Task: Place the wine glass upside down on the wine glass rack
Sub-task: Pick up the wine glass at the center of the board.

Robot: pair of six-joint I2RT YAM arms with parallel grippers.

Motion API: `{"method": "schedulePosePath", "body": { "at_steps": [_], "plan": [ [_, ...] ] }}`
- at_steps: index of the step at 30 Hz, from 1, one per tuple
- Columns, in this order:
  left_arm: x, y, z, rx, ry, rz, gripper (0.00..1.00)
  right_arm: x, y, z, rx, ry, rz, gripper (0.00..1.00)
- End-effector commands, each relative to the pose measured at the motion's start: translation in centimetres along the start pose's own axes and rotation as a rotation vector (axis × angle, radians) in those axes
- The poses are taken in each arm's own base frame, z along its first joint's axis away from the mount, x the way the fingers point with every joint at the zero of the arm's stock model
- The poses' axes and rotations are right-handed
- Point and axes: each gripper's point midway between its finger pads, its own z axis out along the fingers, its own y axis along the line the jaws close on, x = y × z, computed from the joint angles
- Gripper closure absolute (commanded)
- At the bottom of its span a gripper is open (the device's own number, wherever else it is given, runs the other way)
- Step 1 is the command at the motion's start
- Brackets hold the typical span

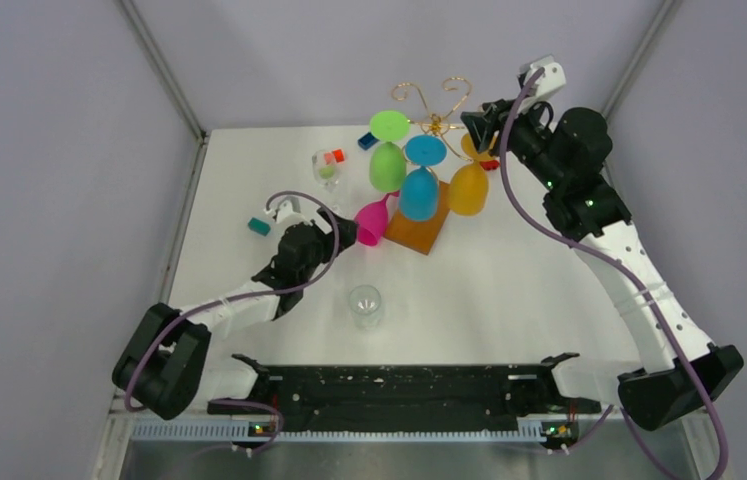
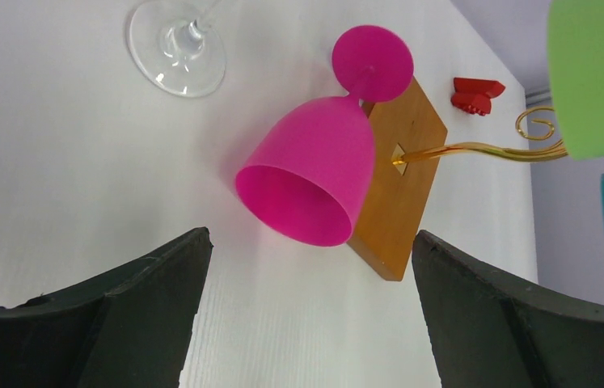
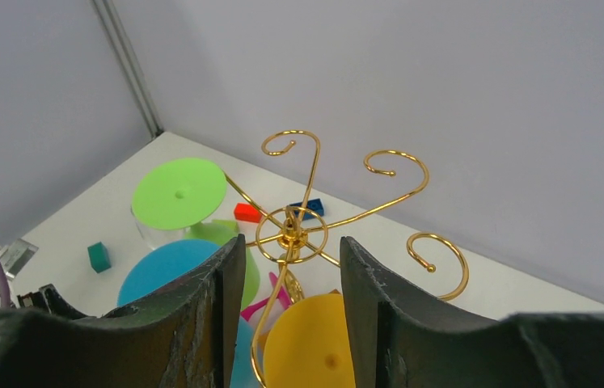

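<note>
Plainly, the translucent pink plastic wine glass (image 2: 314, 178) is not yet hung: it lies on its side on the white table, mouth toward the left gripper (image 2: 310, 236), whose jaws stand wide and empty just short of it. Its foot rests against the wooden base of the gold wire wine glass rack (image 2: 403, 186).

A pinch on that smooth bowl may squirt it away. A push may shove the base and swing the green, blue and yellow glasses hanging there.

The right gripper (image 3: 292, 242) hovers at the rack's hub, jaws partly apart; they hold nothing. Its camera and the top view show the empty curls clearly; only the left wrist view shows the contact between foot and base.
</note>
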Motion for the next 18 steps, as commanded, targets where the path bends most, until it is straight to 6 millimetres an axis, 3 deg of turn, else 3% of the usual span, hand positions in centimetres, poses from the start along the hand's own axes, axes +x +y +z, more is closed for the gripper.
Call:
{"method": "schedulePosePath", "body": {
  "at_steps": [1, 7, 18],
  "plan": [
    [0.1, -2.5, 0.9, 0.097, 0.017, -0.083, 0.01, -1.3, -0.5, -0.9, 0.025, -0.038, -0.028, 0.54],
    [1.0, -2.6, 1.9, 0.115, 0.045, -0.105, 0.02, -1.1, -0.6, -1.0, 0.029, -0.034, -0.036, 0.53],
    [1.3, -3.7, 4.1, 0.170, 0.054, -0.151, 0.15, -0.7, -0.6, -1.1, 0.032, -0.027, -0.034, 0.53]
  ]
}}
